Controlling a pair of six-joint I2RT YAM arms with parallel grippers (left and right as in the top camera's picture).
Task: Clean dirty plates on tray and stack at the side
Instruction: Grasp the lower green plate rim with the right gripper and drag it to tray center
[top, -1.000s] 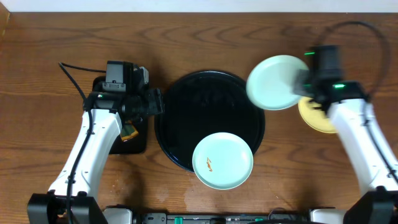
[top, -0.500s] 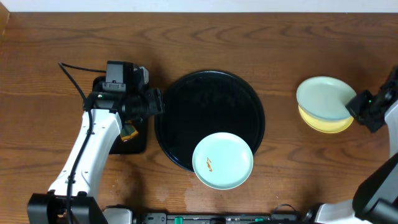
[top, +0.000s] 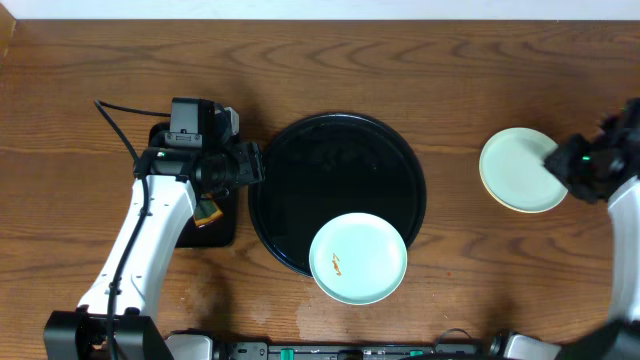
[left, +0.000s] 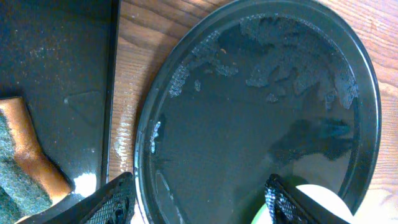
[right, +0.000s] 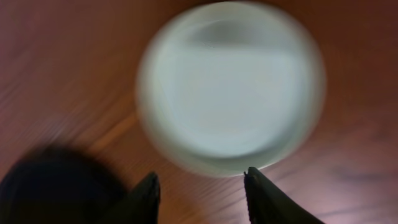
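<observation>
The round black tray (top: 330, 170) sits mid-table, wet in the left wrist view (left: 249, 112). A mint-green plate (top: 358, 258) with an orange smear lies on its front edge; a sliver of this plate (left: 317, 202) shows by my left fingers. At the right, another mint plate (top: 518, 168) rests on a pale yellow plate, whose rim (top: 512, 206) peeks out beneath. My right gripper (top: 562, 162) is at that stack's right edge, open and empty (right: 200, 180), the plate (right: 230, 84) just beyond its tips. My left gripper (top: 252, 165) hangs open over the tray's left rim (left: 198, 196).
A small rectangular black tray (top: 215, 232) lies left of the round one, under my left arm. A green and orange sponge (left: 25, 171) rests on it. Bare wooden table surrounds the plate stack on the right.
My right gripper carried the mint plate rightward, set it on the yellow plate, opened and drew back a little. The left arm has not moved.
</observation>
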